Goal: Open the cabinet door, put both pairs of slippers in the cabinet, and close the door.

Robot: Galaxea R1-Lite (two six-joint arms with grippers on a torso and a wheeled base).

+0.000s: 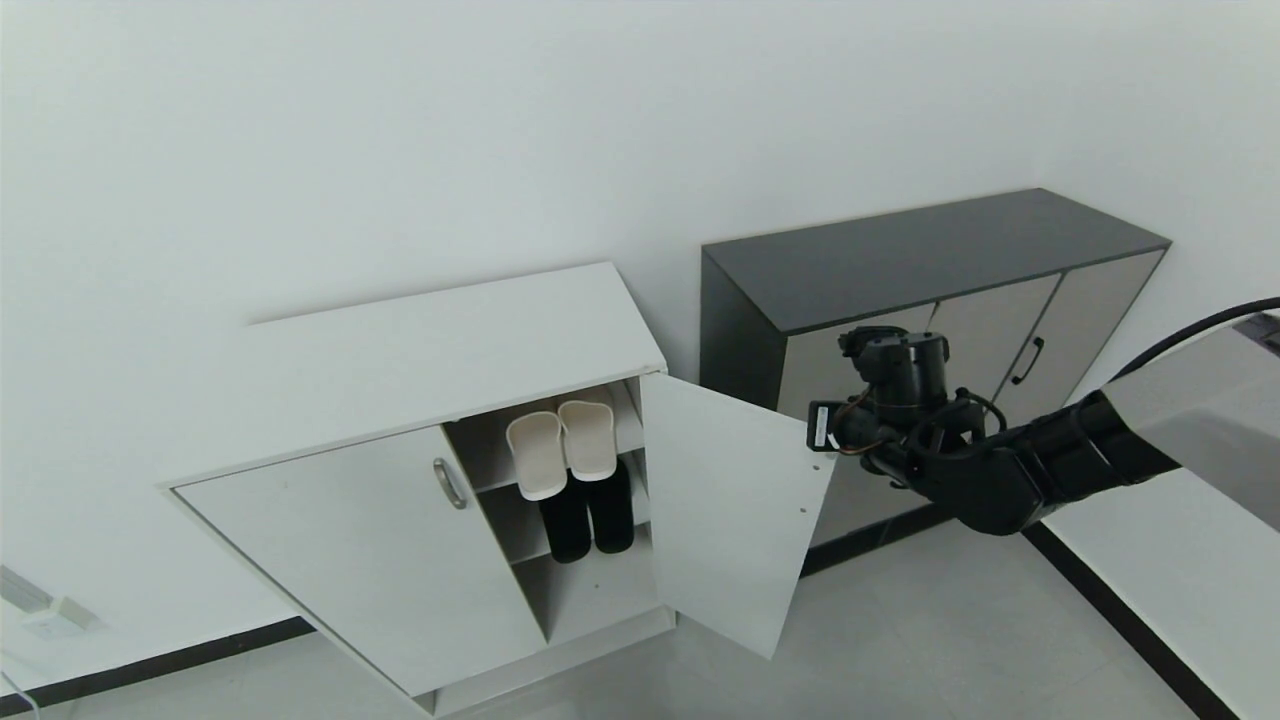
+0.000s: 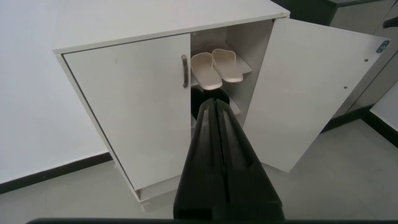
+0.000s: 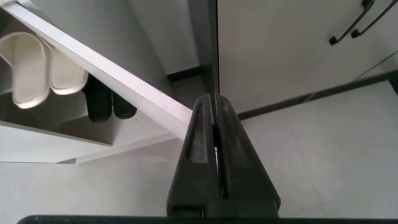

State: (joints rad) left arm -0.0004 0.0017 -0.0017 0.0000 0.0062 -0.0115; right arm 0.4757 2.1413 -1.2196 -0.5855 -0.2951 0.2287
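The right gripper [image 3: 216, 99] has its jaws pressed together with nothing between them. Its tip sits at the free edge of the open door [image 1: 725, 510], near the top corner; whether it touches I cannot tell. The left gripper [image 2: 215, 104] is likewise closed and empty. It points at the front of the cabinet [image 1: 450, 340] and is well apart from it.

Inside the cabinet, the white pair [image 1: 560, 450] lies side by side on the upper shelf [image 1: 628, 428], reaching its front edge. The black pair [image 1: 590, 515] stands directly beneath, one level down. The other door [image 1: 370, 560] is shut. A grey cabinet [image 1: 920, 250] stands just beyond the open door.

By my reading most of the task is done: the door is open and both pairs are stowed. Only swinging the door shut remains, and the right gripper looks placed to push it.

The head view gives the whole layout, with both pairs, the door's swing and the right arm behind its edge. The right wrist view adds how close the tip is to the door's edge. The left wrist view gives the left gripper's state, but its fingers [image 2: 205, 143] hide most of the black pair.
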